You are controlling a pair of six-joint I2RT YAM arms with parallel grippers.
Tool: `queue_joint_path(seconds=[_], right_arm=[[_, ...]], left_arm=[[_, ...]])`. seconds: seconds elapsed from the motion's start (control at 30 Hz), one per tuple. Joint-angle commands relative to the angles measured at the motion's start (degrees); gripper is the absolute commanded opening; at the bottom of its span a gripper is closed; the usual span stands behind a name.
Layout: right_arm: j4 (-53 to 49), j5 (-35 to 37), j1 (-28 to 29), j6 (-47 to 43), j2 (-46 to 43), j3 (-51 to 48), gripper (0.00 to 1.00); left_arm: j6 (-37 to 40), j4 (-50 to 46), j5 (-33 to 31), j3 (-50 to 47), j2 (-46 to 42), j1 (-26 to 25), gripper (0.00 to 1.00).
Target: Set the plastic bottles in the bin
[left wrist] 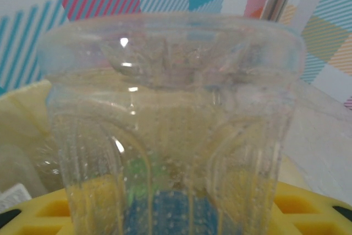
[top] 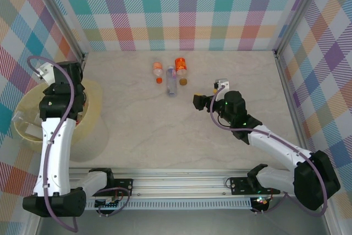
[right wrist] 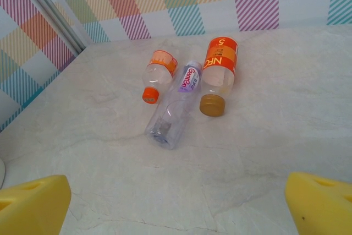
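Three plastic bottles lie at the back middle of the table: a small one with an orange label and cap [top: 158, 71] [right wrist: 159, 72], a clear one with a purple label [top: 172, 82] [right wrist: 176, 108], and an orange-labelled one with a brown cap [top: 181, 69] [right wrist: 220, 72]. My right gripper [top: 201, 101] [right wrist: 176, 207] is open, well above bare table a little short of them. My left gripper [left wrist: 176, 213] is letting go of a clear plastic bottle [left wrist: 170, 108] [top: 19, 118] above the pale yellow bin [top: 91, 108] [left wrist: 25, 108]. Blue and green shapes show blurred through that bottle.
Checked walls close the table at the back and both sides, with metal posts at the back corners. The bin stands at the left edge, partly under the left arm. A rail [top: 181, 188] runs along the near edge between the arm bases.
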Motion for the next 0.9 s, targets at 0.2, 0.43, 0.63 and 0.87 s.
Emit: queue_joint_path(seconds=[0.2,0.43,0.63,0.87], right_arm=[[0.1,1.0,0.1,0.6,-1.4,0.4,1.00],[0.2,0.7,0.2,0.6,-1.3,0.4,1.00],[0.3,1.1,0.1,0.5,-1.5,0.2,1.00],[0.2,1.1,0.1,0.5,-1.4,0.1,1.00]], left_arm=[[-4.8,-0.3,14.0,-1.0,0.3,8.1,0.58],[-6.7,1.6,22.8,-3.0,0.0,12.4,0.65],[-7.9,2.0,26.9,-2.7,0.8,13.6,0.81],[-8.6,3.0,31.4,-1.9,0.3,13.8,0.96]])
